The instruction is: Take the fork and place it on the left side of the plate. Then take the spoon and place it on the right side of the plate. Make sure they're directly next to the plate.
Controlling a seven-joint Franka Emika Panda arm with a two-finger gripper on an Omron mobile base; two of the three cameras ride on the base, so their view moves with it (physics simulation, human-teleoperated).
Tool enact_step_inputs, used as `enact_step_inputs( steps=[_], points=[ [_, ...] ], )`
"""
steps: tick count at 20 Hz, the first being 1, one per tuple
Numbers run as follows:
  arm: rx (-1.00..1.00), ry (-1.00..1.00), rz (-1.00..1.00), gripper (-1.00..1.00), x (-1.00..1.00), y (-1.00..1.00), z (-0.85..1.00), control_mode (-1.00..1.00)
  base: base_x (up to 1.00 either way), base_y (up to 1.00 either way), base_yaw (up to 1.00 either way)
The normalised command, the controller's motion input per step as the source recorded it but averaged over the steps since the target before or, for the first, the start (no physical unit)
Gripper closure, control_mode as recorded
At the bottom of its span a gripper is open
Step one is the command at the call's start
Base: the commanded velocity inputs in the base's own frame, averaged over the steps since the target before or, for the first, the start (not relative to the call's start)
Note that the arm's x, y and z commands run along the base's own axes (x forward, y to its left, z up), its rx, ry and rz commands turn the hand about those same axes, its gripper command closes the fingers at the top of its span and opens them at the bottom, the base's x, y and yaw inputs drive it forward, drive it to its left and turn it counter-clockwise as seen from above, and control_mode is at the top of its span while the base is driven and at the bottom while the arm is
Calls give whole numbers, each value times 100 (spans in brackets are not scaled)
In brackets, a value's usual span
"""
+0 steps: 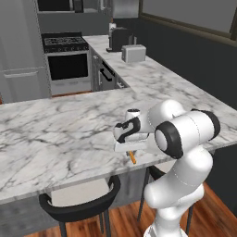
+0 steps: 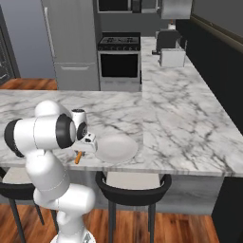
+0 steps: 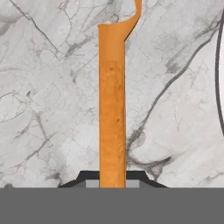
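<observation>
My gripper (image 3: 112,179) is shut on the fork (image 3: 112,109), a slim bright orange strip that runs straight up the hand view from between the dark fingertips (image 3: 89,176). In the base views the gripper (image 2: 81,152) hangs low over the marble counter near its front edge, and the fork's (image 2: 78,157) orange end sticks out below the hand. The plate (image 2: 116,147), round and pale, lies on the counter just right of the gripper; its rim (image 3: 220,65) curves along the right edge of the hand view. From the left base view the fork (image 1: 133,158) pokes out under the gripper (image 1: 129,150). The spoon is out of view.
Black stools (image 2: 133,182) (image 1: 78,199) stand under the counter's front edge. A toaster (image 1: 134,53) and a dark coffee machine (image 1: 119,39) stand on the far counter run, and a stove (image 1: 67,62) is behind. The marble counter (image 1: 55,134) stretches wide to the left.
</observation>
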Motion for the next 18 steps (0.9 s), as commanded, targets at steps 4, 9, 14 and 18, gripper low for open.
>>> enact_step_inputs(
  steps=[4,9,14,18],
  points=[
    [0,0,4,100,29,0,-20,-100,0,0,0],
    [0,-1,6,-100,31,0,-23,-100,0,0,0],
    [0,-1,5,-100,18,1,-16,-100,0,0,0],
    [0,-6,2,-100,-1,0,0,-100,0,0,0]
  ],
)
